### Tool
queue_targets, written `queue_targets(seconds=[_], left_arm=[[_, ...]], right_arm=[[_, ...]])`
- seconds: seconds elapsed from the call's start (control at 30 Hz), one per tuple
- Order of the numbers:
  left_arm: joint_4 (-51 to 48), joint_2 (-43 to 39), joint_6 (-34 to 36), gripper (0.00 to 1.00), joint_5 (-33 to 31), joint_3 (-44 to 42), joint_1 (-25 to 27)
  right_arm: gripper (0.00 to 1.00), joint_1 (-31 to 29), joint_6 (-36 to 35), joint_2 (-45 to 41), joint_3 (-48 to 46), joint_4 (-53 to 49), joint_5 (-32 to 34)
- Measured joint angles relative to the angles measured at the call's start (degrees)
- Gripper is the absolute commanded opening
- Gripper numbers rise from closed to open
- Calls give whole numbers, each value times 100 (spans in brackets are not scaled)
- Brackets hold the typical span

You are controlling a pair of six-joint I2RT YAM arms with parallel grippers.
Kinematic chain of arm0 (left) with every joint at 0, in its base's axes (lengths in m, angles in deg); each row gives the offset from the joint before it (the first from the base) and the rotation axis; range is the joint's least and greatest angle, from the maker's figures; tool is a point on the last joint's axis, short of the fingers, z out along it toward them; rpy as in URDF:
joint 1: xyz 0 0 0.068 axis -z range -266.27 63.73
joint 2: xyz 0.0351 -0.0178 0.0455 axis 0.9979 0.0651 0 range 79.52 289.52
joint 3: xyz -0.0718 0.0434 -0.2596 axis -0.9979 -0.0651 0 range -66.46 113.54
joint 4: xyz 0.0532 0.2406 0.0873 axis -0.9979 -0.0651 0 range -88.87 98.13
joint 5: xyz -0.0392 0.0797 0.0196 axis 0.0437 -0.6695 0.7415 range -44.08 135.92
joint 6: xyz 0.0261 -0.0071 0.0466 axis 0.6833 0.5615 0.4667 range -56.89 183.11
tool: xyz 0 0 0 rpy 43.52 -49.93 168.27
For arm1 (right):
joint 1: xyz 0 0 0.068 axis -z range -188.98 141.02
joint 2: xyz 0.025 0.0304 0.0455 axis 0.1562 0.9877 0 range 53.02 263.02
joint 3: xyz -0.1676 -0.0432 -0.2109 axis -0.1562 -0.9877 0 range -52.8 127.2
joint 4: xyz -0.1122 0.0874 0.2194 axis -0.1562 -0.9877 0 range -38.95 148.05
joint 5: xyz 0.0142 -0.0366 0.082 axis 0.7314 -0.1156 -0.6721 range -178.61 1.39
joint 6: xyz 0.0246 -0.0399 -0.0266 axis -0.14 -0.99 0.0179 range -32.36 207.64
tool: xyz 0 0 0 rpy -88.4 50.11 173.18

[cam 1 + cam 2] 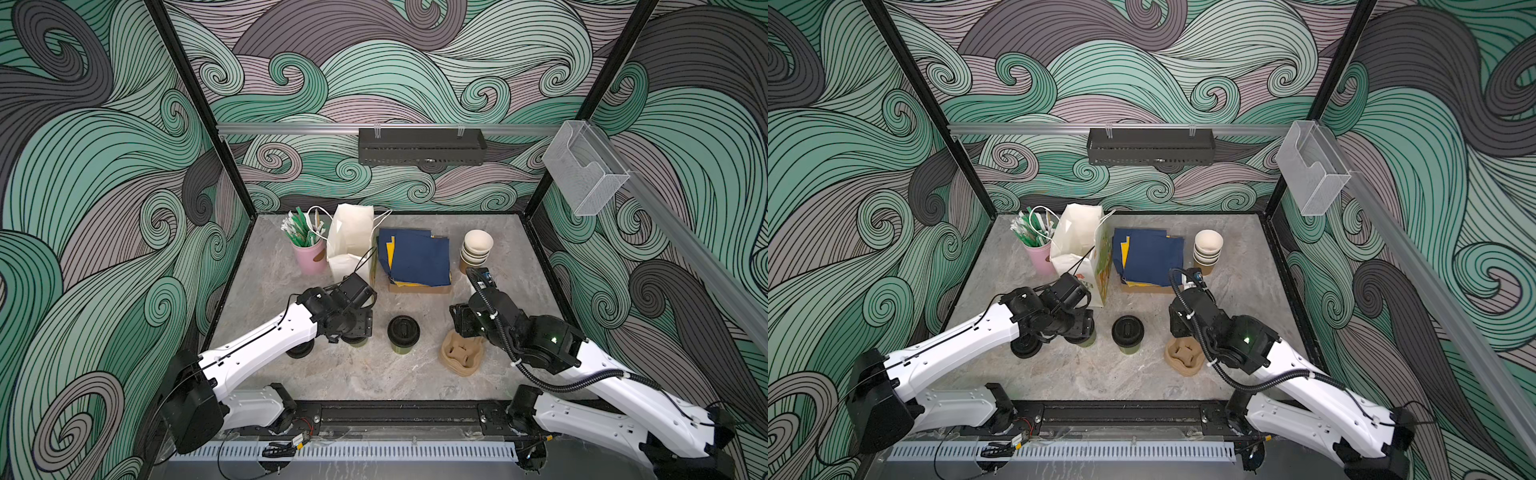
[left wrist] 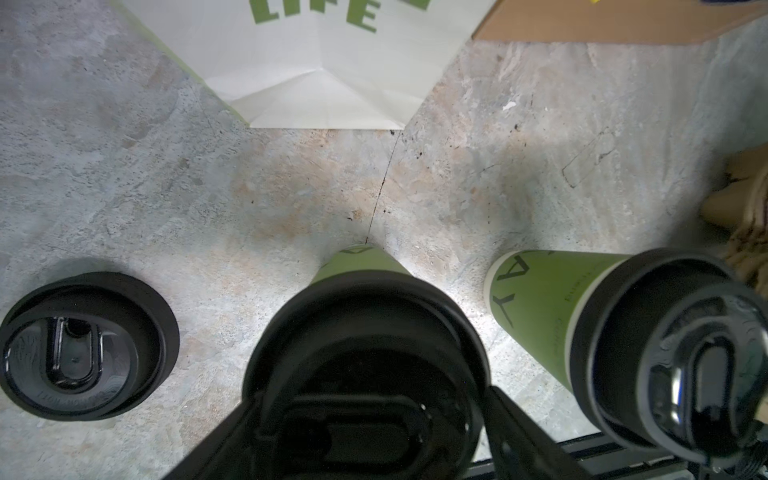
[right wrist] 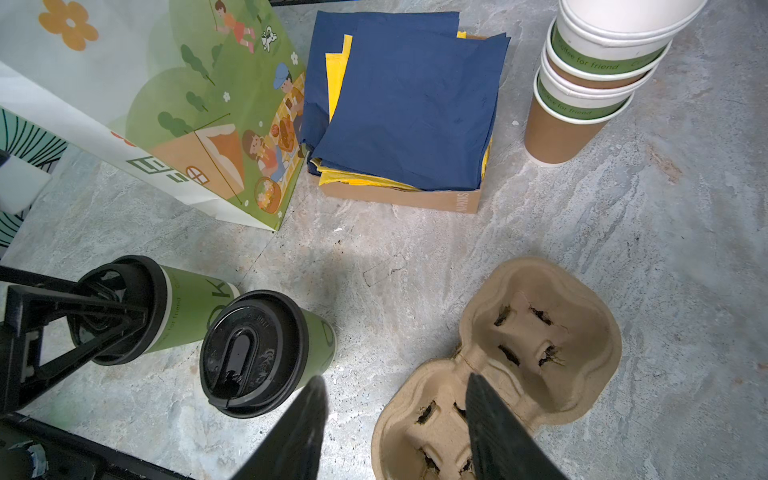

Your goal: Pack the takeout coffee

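On my screens the left hand (image 1: 353, 330) hangs straight over the first takeout coffee (image 2: 361, 268), which stands upright on the desk (image 1: 374, 376) a little left of centre. Its fingers are spread wide on either side of the black lid, but I cannot tell whether they press the lid or only flank it. The second takeout coffee (image 1: 403, 332) stands upright just to the right of the first, apart from it and touched by neither hand. A loose black lid (image 2: 83, 345) lies flat on the desk on the first cup's other side, partly under the left arm in both top views. The right hand (image 3: 395, 377) hovers roughly half open with nothing between its fingers. One finger is above bare desk beside the second coffee and the other is above the near pocket of the pulp cup carrier (image 3: 540, 291). Toward the back wall I see a printed paper bag (image 1: 351, 237) standing upright. A box of napkins (image 1: 419, 257) sits just beside it, a stack of lidless cups (image 1: 476, 249) is to the right, and a pink cup of stirrers (image 1: 309, 259) is to the left.
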Motion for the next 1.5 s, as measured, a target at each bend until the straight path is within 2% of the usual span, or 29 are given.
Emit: queue_targets(seconds=[0.53, 0.77, 0.9, 1.2, 1.3, 1.5], left_arm=[[-15, 42, -57, 75, -50, -28, 0], [-55, 173, -52, 75, 28, 20, -2], [-85, 284, -39, 75, 146, 114, -2], [-118, 293, 79, 76, 382, 129, -37], [-120, 293, 122, 76, 446, 133, -72], [-225, 291, 166, 75, 509, 160, -94]], right_arm=[[56, -2, 0, 0, 0, 0, -9], [56, 24, 0, 44, 0, 37, -212], [56, 118, -7, 280, 0, 295, -763], [57, 352, -173, 1814, 225, 1497, -2964], [54, 352, -315, 2297, 538, 1657, -3366], [51, 352, -439, 2730, 946, 1904, -3814]])
